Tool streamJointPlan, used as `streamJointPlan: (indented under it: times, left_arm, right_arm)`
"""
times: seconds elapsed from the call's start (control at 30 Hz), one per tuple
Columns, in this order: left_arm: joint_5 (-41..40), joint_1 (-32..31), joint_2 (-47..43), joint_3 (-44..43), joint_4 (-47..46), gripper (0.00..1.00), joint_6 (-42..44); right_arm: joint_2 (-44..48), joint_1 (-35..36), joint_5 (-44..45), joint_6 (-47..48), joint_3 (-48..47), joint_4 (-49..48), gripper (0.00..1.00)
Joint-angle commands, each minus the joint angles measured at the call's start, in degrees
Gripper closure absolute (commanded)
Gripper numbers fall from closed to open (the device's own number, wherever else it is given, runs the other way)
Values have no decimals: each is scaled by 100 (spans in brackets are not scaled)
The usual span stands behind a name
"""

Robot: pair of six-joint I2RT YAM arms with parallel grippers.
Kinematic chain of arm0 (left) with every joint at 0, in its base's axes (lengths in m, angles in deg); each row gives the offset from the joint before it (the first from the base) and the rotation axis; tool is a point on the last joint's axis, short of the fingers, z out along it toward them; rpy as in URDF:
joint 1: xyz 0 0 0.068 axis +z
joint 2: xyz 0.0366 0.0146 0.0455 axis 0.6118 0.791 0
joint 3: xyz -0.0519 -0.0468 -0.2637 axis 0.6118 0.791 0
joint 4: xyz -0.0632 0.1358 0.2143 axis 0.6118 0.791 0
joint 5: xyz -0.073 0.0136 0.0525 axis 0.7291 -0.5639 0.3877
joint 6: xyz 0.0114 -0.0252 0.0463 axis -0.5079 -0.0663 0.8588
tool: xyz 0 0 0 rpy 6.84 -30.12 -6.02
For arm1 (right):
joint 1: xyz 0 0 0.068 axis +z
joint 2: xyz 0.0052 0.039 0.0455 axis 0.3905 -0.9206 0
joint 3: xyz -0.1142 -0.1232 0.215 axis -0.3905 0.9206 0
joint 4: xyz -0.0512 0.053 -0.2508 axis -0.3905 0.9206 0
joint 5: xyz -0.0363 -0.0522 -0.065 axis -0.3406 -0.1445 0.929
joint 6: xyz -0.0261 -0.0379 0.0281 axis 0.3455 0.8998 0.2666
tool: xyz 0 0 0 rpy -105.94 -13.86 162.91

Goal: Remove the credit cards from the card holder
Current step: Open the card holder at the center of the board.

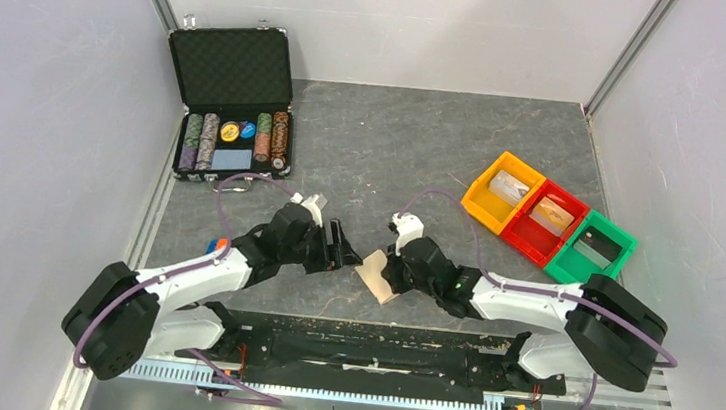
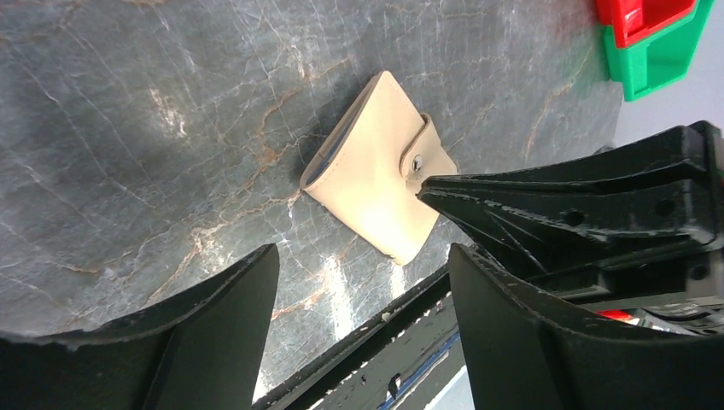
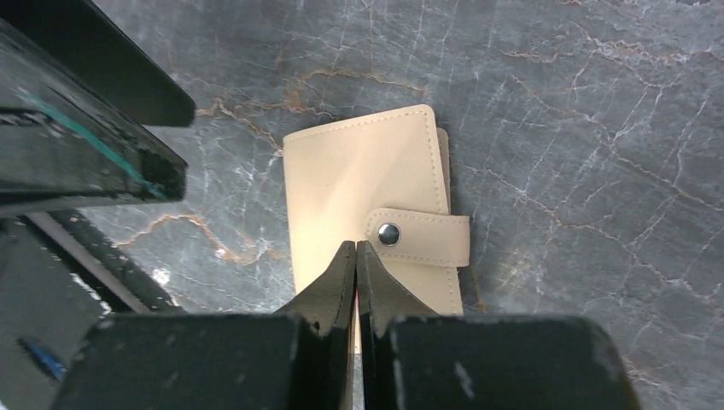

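The card holder lies closed on the dark marble table near its front edge, tan face up. Its tab is snapped shut over one edge. The credit cards are hidden inside it. My right gripper is shut, with nothing between its fingers. Its tips rest over the holder's face just beside the snap button; the left wrist view shows them at the tab. My left gripper stands open just left of the holder, apart from it and holding nothing.
An open black chip case with striped chips sits at the back left. Orange, red and green bins stand in a row at the right. The table's front edge and black rail lie close in front of the holder.
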Motion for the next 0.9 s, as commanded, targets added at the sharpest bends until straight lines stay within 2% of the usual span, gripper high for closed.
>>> streamJointPlan:
  times: [0.0,0.17,0.27,0.5,0.63,0.87]
  left_arm:
    - [76,-126,127,93,-590,20,-243]
    - [-30,-200,272,143,-645,19,-216]
    - [-52,-210,315,145,-645,20,-223]
    - [-721,-211,-289,85,-80,21,-101]
    - [-1181,-212,-736,43,419,21,-63]
    - [-1432,-214,-1178,191,551,21,-195]
  right_arm:
    - [404,-110,-291,-745,336,-844,100]
    - [577,-236,-369,-895,555,-1101,100]
    - [343,-223,-402,-276,84,-454,100]
    - [57,-4,330,483,-476,395,78]
    - [-280,224,733,793,-850,750,73]
    - [-929,525,1305,992,-1174,1170,65]
